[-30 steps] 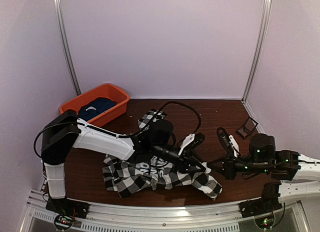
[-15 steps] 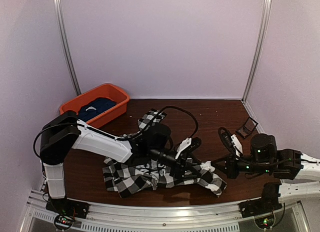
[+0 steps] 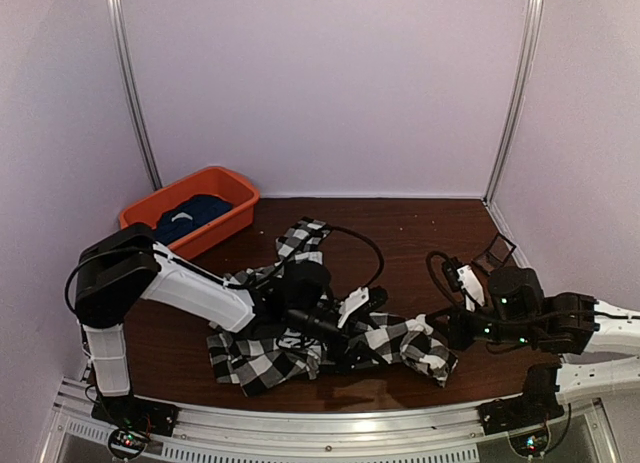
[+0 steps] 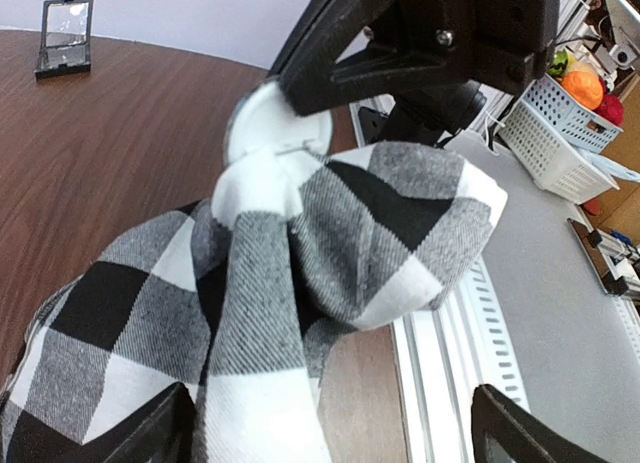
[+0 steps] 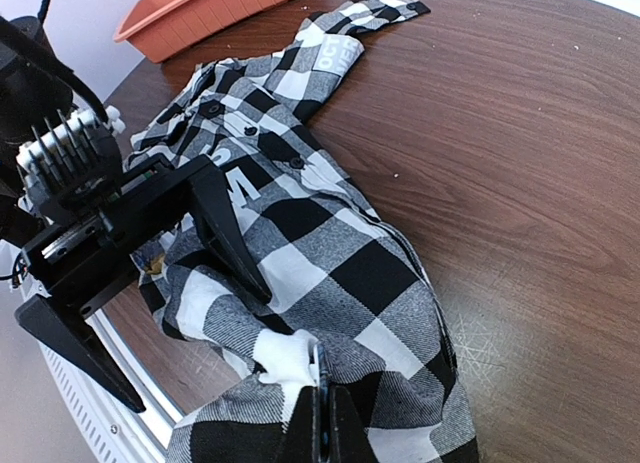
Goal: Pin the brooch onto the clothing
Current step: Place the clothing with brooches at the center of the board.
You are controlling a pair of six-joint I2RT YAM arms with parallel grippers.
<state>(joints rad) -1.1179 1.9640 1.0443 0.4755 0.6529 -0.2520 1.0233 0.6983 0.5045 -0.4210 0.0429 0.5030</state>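
Right tool [image 5: 322, 403] pinches the brooch [image 4: 275, 123] against a bunched fold of clothing [image 4: 330, 243].

**Top external:** fixed high behind both arm bases, facing down and forward. Takes in the whole table [image 3: 430, 233] as far as the back wall.

**Left wrist:** close above the checked shirt [image 4: 300, 273], facing the right pincer [image 4: 290, 95], the brooch [image 4: 275, 128] and the near rail.

**Right wrist:** low and close, facing back across the shirt to the left pincer [image 5: 198, 353] and the orange bin [image 5: 200, 13].

**Shared:** the shirt appears in all three views.
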